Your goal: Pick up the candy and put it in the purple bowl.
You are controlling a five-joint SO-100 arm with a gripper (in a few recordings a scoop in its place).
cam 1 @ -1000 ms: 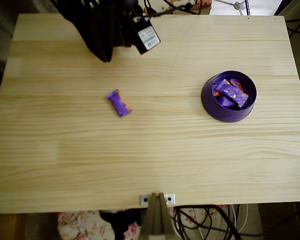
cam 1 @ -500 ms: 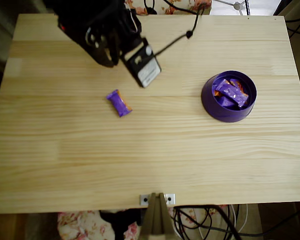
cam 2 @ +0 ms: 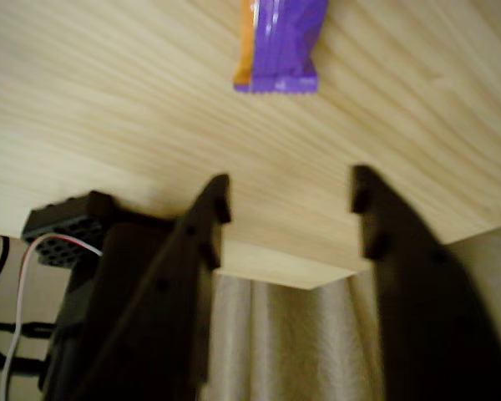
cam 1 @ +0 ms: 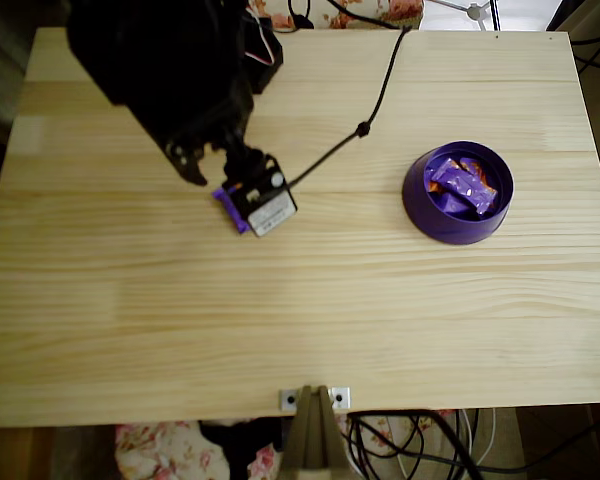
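I have swung out from the far left corner of the desk (cam 1: 310, 310) and come down toward its middle left, so that in the overhead view my arm and wrist camera now sit right over the spot where the loose candy (cam 2: 281, 43) lay open to view a moment ago; only a sliver of purple shows past the black housing there (cam 1: 223, 196). In the wrist view my fingers (cam 2: 288, 194) are partly open, nothing between them, the left fingertip (cam 2: 215, 199) and the right one standing apart with bare wood in the gap. Just beyond them the candy lies flat on the desk, its purple wrapper with an orange edge and a crimped end pointing back at me, roughly in line with the opening and a little toward the left finger. I am not touching it yet. The picture is somewhat blurred, so I judge I am in motion, and I cannot tell how high my tips ride above the wood. What this means for the task: the approach is nearly done and the grasp is what comes next; I would need to reach a bit farther forward and lower so the wrapper sits between my tips before I close. The wrapper looks slick and thin, so a shallow pinch could slide off it. Well away, near the right edge of the desk, the purple bowl (cam 1: 416, 196) waits with several like candies already inside it.
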